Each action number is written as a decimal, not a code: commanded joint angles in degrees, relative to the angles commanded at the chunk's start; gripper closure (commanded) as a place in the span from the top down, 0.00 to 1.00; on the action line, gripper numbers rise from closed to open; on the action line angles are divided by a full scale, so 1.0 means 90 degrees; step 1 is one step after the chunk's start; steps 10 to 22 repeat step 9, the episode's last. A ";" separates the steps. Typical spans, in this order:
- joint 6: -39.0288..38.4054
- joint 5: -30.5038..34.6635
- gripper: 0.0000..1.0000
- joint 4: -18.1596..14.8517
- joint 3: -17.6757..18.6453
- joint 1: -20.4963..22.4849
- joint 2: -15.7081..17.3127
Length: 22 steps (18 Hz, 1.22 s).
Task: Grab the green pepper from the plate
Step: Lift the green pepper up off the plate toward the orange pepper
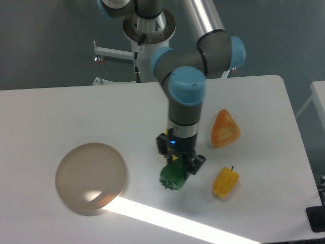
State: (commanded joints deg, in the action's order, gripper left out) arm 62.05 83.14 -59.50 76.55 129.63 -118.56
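The green pepper (171, 177), small and glossy, hangs in my gripper (175, 170), which is shut on it. It is over the white table, well to the right of the plate (90, 177) and clear of it. The beige plate lies bare at the front left, a patch of light on its near rim. My arm comes down from the back, and its wrist hides the table right behind the pepper.
A yellow-orange pepper (225, 182) lies just right of the held pepper. An orange wedge-shaped piece (225, 128) sits behind it. A bright stripe of light (167, 218) crosses the front of the table. The table's right edge (299, 137) is well away.
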 joint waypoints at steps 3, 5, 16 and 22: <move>0.0176 0.0156 0.37 0.0000 -0.0029 0.0098 -0.0039; 0.0235 0.0302 0.37 0.0000 -0.0039 0.0108 -0.0049; 0.0235 0.0469 0.37 0.0000 -0.0049 0.0098 -0.0088; 0.0235 0.0469 0.37 0.0000 -0.0049 0.0098 -0.0088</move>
